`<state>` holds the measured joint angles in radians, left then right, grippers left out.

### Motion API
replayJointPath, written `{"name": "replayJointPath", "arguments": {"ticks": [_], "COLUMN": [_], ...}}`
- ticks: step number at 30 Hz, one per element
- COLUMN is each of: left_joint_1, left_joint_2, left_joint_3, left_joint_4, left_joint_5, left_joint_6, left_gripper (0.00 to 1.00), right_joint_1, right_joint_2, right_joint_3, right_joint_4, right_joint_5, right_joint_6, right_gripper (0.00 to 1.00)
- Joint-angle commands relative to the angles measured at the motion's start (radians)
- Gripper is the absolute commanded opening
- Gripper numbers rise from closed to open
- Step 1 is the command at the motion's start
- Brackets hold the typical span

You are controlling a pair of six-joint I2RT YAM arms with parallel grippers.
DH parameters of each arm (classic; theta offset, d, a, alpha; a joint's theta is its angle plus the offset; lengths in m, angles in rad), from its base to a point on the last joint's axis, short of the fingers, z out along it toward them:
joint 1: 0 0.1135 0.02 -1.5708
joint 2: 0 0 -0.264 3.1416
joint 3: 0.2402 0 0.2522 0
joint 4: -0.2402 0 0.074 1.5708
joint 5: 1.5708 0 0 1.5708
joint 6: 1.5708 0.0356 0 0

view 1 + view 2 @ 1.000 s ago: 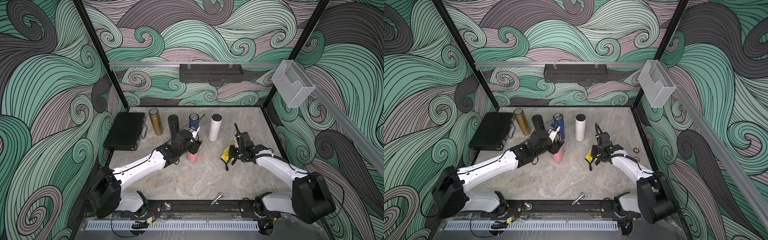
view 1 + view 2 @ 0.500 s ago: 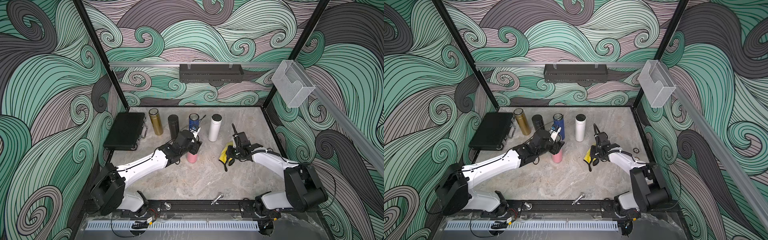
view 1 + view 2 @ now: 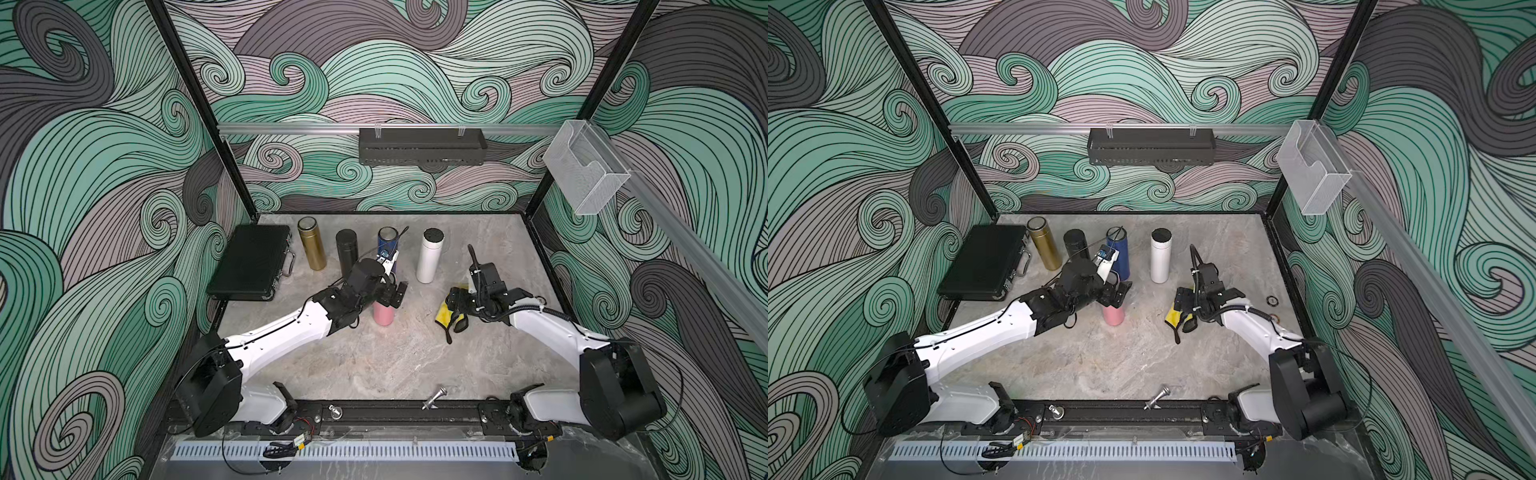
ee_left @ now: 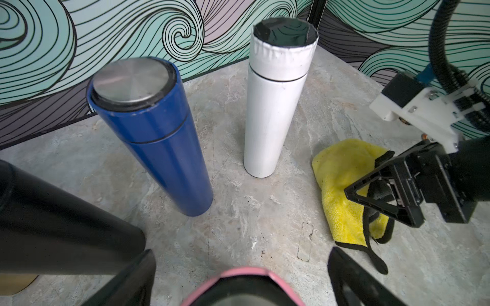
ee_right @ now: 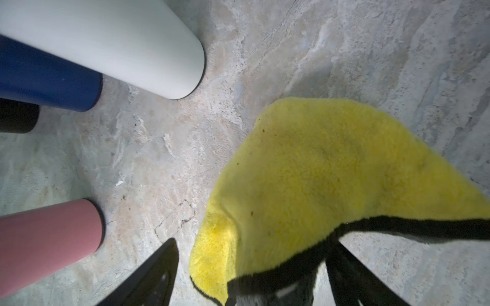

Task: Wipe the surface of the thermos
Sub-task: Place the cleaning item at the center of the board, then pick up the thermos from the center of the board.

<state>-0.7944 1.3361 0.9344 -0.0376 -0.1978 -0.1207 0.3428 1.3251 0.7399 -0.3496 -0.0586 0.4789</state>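
With 6 o'clock taken at the base rail [image 3: 395,409] and 12 at the back wall [image 3: 395,83], the pink thermos [image 3: 383,315] is found near the centre of the table [image 3: 374,365]. It stands upright, its long axis vertical and its capped top facing up. The left gripper [image 3: 394,293] is set over that top with its jaws spread wide to either side, and no contact is seen. At 3 o'clock of the thermos, near but not touching, the yellow cloth [image 3: 443,312] is laid crumpled. The right gripper [image 3: 456,311] is poised over it, jaws likewise parted, so the cloth is not pinched. The thermos is judged stiff, smooth-walled and rather slippery, light if empty, and easily tipped because it is tall and narrow. It is best clamped across the body just below the cap, so that the wall is left free for wiping. Farther off, toward 12 o'clock, a gold thermos [image 3: 311,249], a black thermos [image 3: 347,253], a blue thermos [image 3: 387,241] and a white thermos [image 3: 429,259] are stood in a row.
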Motion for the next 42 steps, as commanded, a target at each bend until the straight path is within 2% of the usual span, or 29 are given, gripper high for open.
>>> {"name": "replayJointPath", "arguments": {"ticks": [1, 5, 6, 9, 11, 13, 14, 19, 24, 29, 34, 42], "left_joint_1": [-0.008, -0.008, -0.008, -0.008, -0.008, -0.006, 0.007, 0.055, 0.080, 0.188, 0.251, 0.352], "left_joint_2": [-0.061, -0.124, -0.145, -0.210, -0.241, -0.265, -0.277, -0.350, -0.456, -0.579, -0.656, -0.707], "left_joint_3": [0.046, 0.073, 0.081, 0.118, 0.151, 0.174, 0.180, 0.150, 0.013, -0.083, -0.106, -0.162], "left_joint_4": [-0.005, -0.048, -0.061, -0.110, -0.167, -0.243, -0.281, -0.372, -0.326, -0.353, -0.388, -0.353], "left_joint_5": [-0.012, -0.008, -0.009, -0.010, -0.081, -0.248, -0.281, -0.252, -0.248, -0.221, -0.198, -0.111], "left_joint_6": [-0.007, -0.020, -0.028, -0.054, -0.124, -0.227, -0.264, -0.361, -0.351, -0.456, -0.480, -0.506], "left_gripper": [0.99, 0.99, 0.99, 0.99, 0.99, 0.99, 0.99, 0.99, 0.99, 0.99, 0.99, 0.99], "right_joint_1": [-0.004, 0.000, 0.006, 0.036, 0.086, 0.171, 0.222, 0.399, 0.517, 0.577, 0.616, 0.621], "right_joint_2": [-0.053, -0.148, -0.184, -0.282, -0.351, -0.381, -0.375, -0.234, -0.071, 0.056, 0.135, 0.213], "right_joint_3": [0.028, 0.039, 0.044, 0.064, 0.069, 0.108, 0.143, 0.326, 0.463, 0.544, 0.593, 0.593], "right_joint_4": [-0.070, -0.143, -0.162, -0.183, -0.130, -0.098, -0.093, -0.117, -0.110, -0.091, -0.104, -0.077], "right_joint_5": [-0.006, -0.007, -0.002, -0.020, -0.041, -0.019, 0.006, 0.121, 0.203, 0.217, 0.277, 0.270], "right_joint_6": [0.008, 0.012, 0.012, 0.013, 0.029, 0.036, 0.025, -0.067, -0.171, -0.232, -0.272, -0.276], "right_gripper": [0.90, 0.93, 0.98, 0.98, 0.99, 1.00, 0.99, 0.98, 0.97, 0.97, 0.96, 0.97]}}
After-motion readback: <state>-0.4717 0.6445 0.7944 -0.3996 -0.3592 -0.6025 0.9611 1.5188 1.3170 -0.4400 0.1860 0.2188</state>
